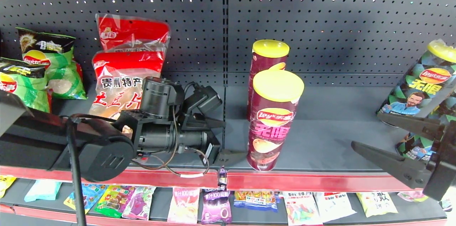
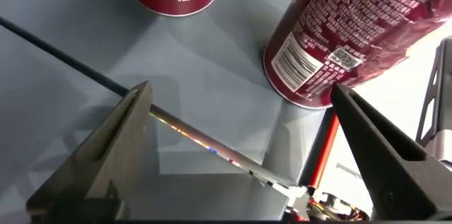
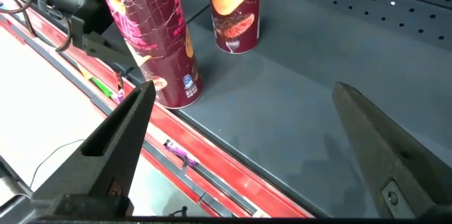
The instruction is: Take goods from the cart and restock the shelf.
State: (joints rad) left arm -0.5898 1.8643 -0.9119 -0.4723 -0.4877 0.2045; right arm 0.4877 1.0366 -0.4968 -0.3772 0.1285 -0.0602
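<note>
Status: reading this as the tail end of a placement, not a pick. Seeing front chip can (image 1: 273, 122) standing upright on shelf (image 1: 338, 140), right at the red front rail (image 1: 313, 181), with rear chip can (image 1: 265, 55) lined up directly behind it, near the pegboard. Seeing left gripper (image 1: 222, 138) hovering low just beside the front can on its left side, fingers spread wide, holding nothing; apparently not touching the can. Seeing right gripper (image 1: 367, 129) over the right part of the shelf, fingers likewise wide apart and empty, close by black-and-green can (image 1: 420, 87). Noting red snack bags (image 1: 124, 76) and green chip bags (image 1: 42, 69) standing further left.

Judging the front can as delivered, so treating this item as done. Expecting next: backing left gripper straight out over the rail, keeping the near finger off the can wall. Tall, narrow and sitting at the edge, so probably tipping off with a small nudge. Then heading to the cart for the next item. Possibly worth pushing the front can a little deeper first.
</note>
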